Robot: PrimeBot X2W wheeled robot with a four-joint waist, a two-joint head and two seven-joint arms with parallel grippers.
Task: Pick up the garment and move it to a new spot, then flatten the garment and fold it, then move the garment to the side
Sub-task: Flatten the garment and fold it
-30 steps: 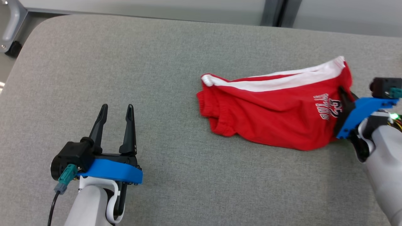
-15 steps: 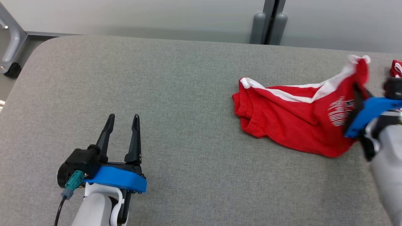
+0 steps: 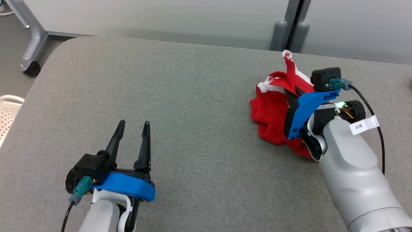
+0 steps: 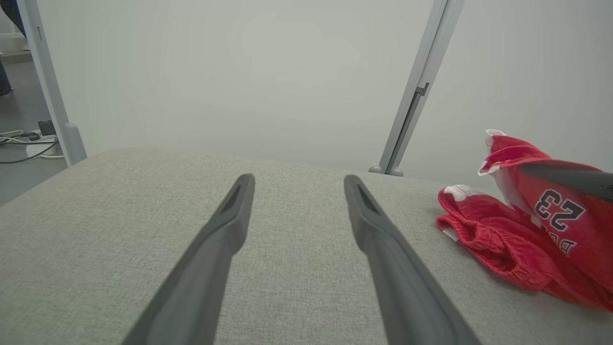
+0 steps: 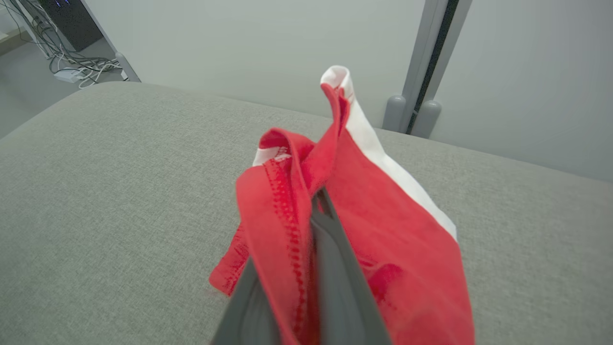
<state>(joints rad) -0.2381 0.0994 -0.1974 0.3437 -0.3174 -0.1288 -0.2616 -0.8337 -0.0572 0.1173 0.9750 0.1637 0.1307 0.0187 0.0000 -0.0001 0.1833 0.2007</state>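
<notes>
Our right end effector (image 5: 322,211) is clenched on the garment (image 3: 270,112), its two dark fingers (image 5: 335,268) pressed together with a red stitched hem pinched between them. From that grip a peak of red cloth edged in white stands up above the fingertips. The rest of the garment sags in a bunch onto the grey counter (image 3: 193,96). In the left wrist view the raised part carries the number 23 in dark print, and a gathered red band lies crumpled on the counter below it. The garment sits on the right half of the counter, toward the far edge, partly hidden in the head view by the blue bracket and pale forearm, which bears a small white label (image 3: 363,125). Our left end effector (image 3: 134,127) is released, its fingers spread with bare counter showing between them. It is low over the near left part of the counter, well apart from the garment; it does not touch the surface. Beyond the far edge a grey post (image 3: 291,29) rises against a pale wall. A wheeled frame leg (image 3: 32,45) stands off the far left corner, and a white basket (image 3: 8,112) shows at the left edge.
</notes>
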